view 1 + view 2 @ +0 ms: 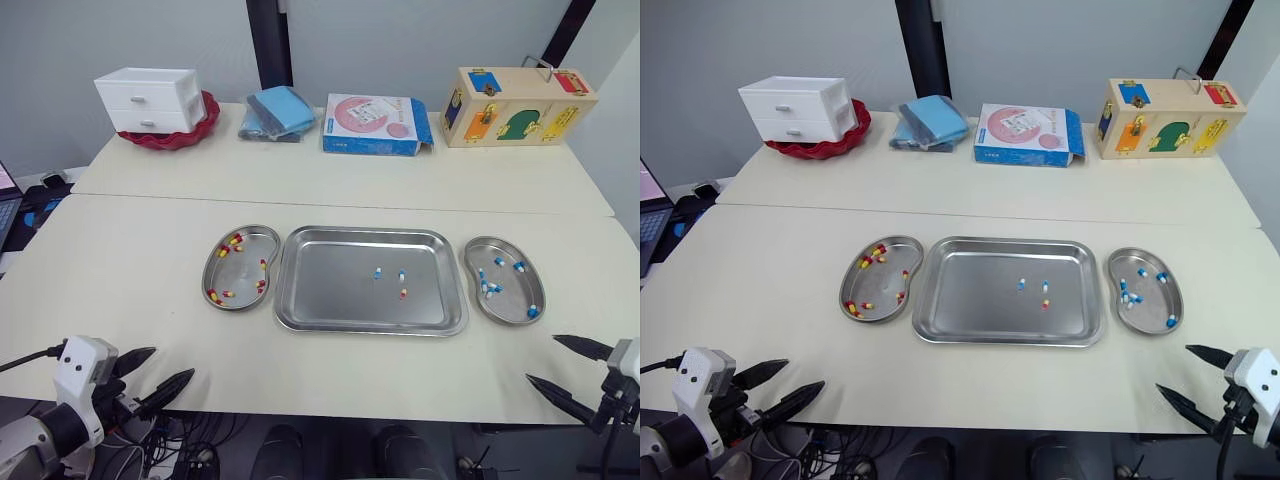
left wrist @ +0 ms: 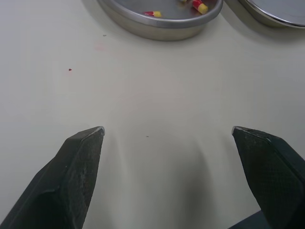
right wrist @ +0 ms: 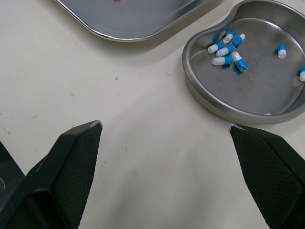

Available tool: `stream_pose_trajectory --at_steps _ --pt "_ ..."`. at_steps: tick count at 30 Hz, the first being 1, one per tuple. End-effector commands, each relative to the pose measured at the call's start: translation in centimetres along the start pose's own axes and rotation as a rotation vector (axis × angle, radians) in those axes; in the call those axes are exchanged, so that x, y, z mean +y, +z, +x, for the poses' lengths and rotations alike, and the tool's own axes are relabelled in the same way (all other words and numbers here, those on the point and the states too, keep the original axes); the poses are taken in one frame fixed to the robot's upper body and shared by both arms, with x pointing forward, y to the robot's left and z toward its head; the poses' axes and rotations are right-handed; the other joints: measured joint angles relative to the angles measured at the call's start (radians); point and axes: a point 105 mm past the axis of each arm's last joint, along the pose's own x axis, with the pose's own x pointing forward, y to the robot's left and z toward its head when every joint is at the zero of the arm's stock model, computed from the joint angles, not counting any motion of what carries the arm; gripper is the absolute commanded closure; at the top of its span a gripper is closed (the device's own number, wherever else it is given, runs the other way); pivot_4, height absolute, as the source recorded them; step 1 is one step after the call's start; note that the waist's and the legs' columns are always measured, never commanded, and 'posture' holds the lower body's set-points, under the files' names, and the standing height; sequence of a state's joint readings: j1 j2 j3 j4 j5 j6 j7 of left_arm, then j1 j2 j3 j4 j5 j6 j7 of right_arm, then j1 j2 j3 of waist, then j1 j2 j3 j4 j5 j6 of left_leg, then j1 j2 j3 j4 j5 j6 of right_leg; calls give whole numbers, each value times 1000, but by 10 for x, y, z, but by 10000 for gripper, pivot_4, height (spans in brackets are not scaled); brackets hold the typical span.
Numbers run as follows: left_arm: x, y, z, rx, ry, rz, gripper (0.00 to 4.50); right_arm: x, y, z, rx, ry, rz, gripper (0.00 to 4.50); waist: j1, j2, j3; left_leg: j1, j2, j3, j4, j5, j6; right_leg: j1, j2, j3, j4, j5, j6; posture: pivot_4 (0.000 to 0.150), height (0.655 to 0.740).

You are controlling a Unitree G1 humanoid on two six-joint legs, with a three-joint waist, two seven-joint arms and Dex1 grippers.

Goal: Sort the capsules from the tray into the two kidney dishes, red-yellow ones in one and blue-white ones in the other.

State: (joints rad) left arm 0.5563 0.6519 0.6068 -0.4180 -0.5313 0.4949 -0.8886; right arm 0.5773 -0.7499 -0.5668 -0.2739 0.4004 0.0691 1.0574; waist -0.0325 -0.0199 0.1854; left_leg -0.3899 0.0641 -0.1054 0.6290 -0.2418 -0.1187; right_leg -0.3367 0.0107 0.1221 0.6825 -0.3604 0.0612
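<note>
While both arms hang over the near edge of the table (image 1: 150,260), nothing is held: the fingers of the left gripper (image 1: 172,362) are spread wide and empty, and those of the right gripper (image 1: 541,358) are parted just as widely.

A pick from the tray (image 1: 330,290) is judged to be the step in hand. The last capsules lie right of the tray's middle, so the right arm is better placed. The fingers should be narrowed before the descent, so that one capsule alone is bracketed. This matters because one blue-white capsule (image 1: 401,275) lies near the red-yellow capsule (image 1: 403,293). Each should be taken from above, across its short axis, and closed on gently, since a capsule could roll or slip away on smooth steel.

One tray and two kidney dishes are counted. Three capsules lie in the tray: two blue-white and one red-yellow. About nine red-yellow capsules are seen in the left kidney dish (image 1: 243,270). At least seven blue-white ones are seen in the right kidney dish (image 1: 510,295), where a tight cluster leaves the exact count uncertain
</note>
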Motion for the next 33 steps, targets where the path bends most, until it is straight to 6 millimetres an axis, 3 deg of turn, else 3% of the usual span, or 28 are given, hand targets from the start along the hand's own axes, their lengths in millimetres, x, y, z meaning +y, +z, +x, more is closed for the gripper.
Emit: stream_pose_trajectory --at_steps 1,8,11,16,25,33 --pt "-11 10 3 -25 -76 45 510 -1 3 -3 -7 -6 -37 0 0 0 0 0 0 0 0 0 0 0 0 0 0 0 0 1500 7400" --pt "-53 24 19 -51 -332 101 510 9 0 -3 -3 10 -35 0 1 1 0 0 0 0 0 0 0 0 0 0 0 0 0 1500 7400" --pt "-79 37 28 -120 -478 124 510 16 0 -5 3 22 -39 0 2 2 -1 0 0 0 0 0 0 0 0 0 0 0 0 1500 7400" --pt "-99 54 44 -278 -559 173 510 25 2 -7 9 29 -40 0 1 3 -1 0 0 0 0 0 0 0 0 0 0 0 0 1500 7400" --pt "-103 52 59 -312 -575 217 510 47 6 -4 3 58 -47 0 0 4 -2 0 0 0 0 0 0 0 0 0 0 0 0 1500 7400" --pt "-104 55 60 -324 -575 234 510 76 60 42 -161 133 -29 0 0 5 -3 0 0 0 0 0 0 0 0 0 0 0 0 1500 7400"
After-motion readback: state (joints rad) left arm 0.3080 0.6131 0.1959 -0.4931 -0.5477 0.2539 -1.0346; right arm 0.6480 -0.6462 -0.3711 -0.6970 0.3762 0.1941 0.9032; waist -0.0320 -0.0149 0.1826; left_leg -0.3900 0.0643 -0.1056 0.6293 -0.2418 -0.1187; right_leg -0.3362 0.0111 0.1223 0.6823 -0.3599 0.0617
